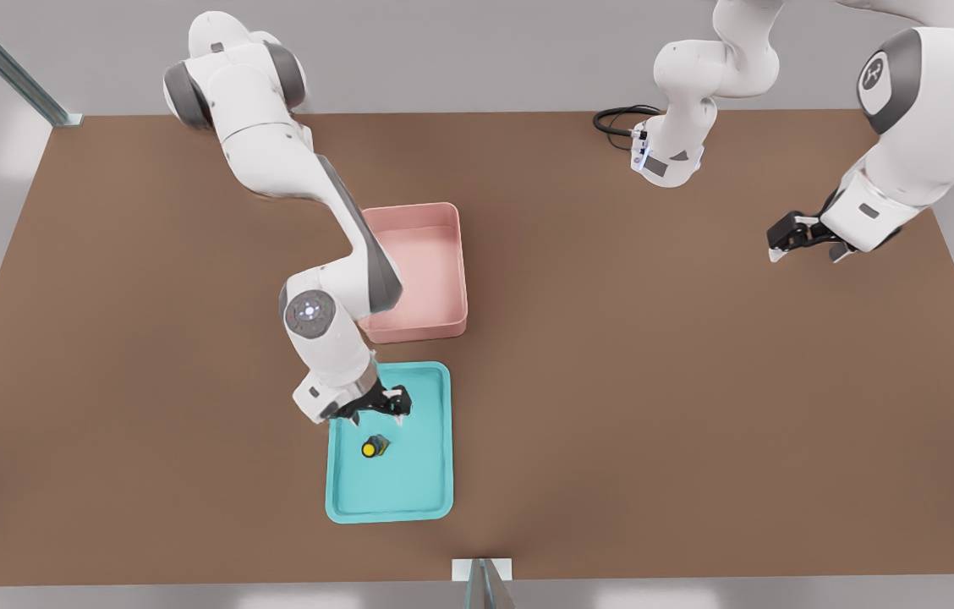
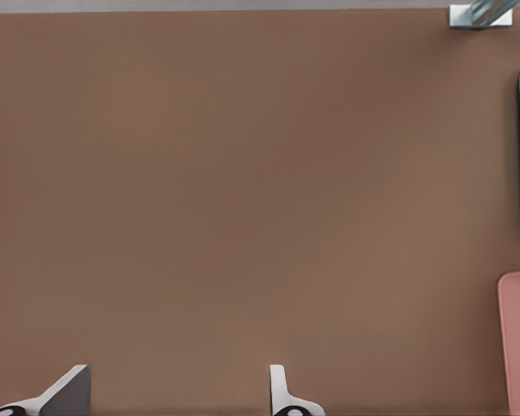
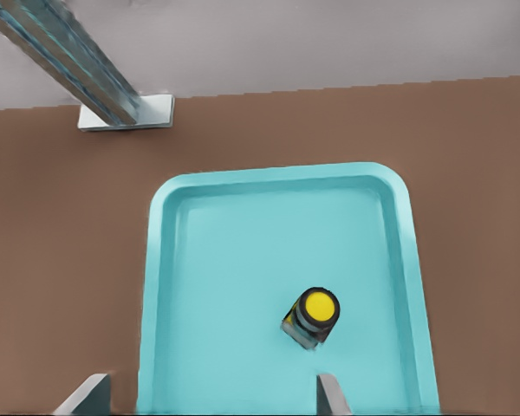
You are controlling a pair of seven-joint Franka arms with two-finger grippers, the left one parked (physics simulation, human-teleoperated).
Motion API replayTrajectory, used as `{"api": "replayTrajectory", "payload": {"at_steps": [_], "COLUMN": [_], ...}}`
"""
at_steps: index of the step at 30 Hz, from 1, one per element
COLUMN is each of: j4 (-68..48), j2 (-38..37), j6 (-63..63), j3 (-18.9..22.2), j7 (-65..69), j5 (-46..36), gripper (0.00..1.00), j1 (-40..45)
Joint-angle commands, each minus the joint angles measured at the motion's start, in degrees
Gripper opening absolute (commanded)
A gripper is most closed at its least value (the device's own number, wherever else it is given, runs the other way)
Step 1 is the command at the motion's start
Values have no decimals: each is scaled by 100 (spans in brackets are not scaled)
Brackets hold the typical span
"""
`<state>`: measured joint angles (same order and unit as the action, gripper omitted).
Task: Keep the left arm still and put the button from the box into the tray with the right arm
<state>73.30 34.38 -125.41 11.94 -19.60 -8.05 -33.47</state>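
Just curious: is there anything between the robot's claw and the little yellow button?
Nothing: in the right wrist view only bare tray floor separates the open gripper from the button.

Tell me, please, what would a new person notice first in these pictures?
First the turquoise tray near the table's front edge, with the small yellow button lying inside it. The working arm's pincer hangs open over the tray's far end, apart from the button. Just behind the tray stands the pink box, which looks empty where the arm does not cover it.
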Motion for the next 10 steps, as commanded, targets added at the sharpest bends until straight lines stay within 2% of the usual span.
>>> {"api": "replayTrajectory", "payload": {"at_steps": [1, 2, 3, 5, 10], "j4": [61, 1035, 959, -246, -202], "j2": [-966, -1985, -2111, -1469, -1390], "j6": [2292, 2538, 3012, 3611, 3497], "j3": [-182, -1113, -1185, -807, -825], "j7": [2405, 2742, 2795, 3305, 3322], "j5": [743, 787, 1068, 1051, 849], "gripper": [100, 100, 100, 100, 100], "j1": [559, 2044, 2423, 2688, 2996]}}
